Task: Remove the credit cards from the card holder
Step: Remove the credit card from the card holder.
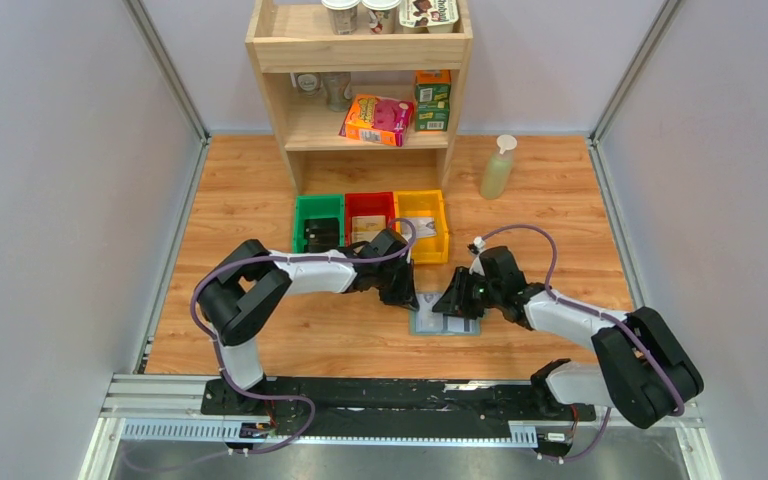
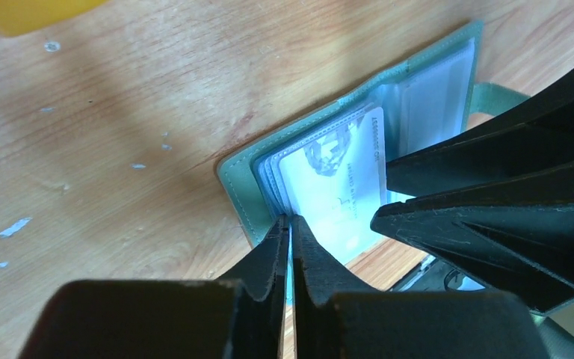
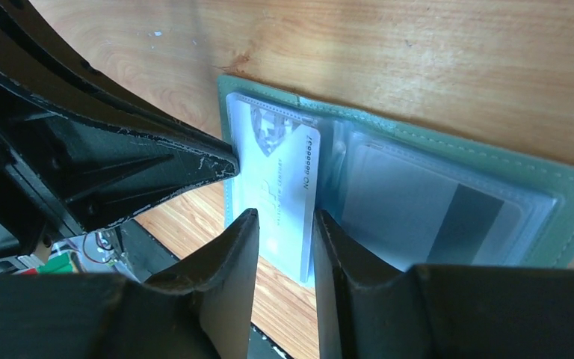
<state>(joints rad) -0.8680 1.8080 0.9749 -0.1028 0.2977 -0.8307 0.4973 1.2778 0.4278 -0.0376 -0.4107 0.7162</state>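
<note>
The grey-green card holder (image 1: 446,325) lies open and flat on the wooden table between both arms. In the left wrist view its green rim (image 2: 238,191) frames clear sleeves. A pale silver credit card (image 2: 336,183) with a portrait and lettering sticks partly out of a sleeve. My left gripper (image 2: 290,221) is shut on a thin pale edge at the holder's left side. My right gripper (image 3: 284,217) is open, its jaws over the protruding card (image 3: 280,183). A second card with a dark stripe (image 3: 467,224) sits in the holder's other half (image 3: 568,194). Both grippers, left (image 1: 407,297) and right (image 1: 453,305), meet at the holder.
Green (image 1: 318,222), red (image 1: 369,215) and yellow (image 1: 422,222) bins stand just behind the holder. A wooden shelf (image 1: 360,90) with boxes and cups is at the back. A pump bottle (image 1: 497,168) stands at the back right. Grey walls close both sides.
</note>
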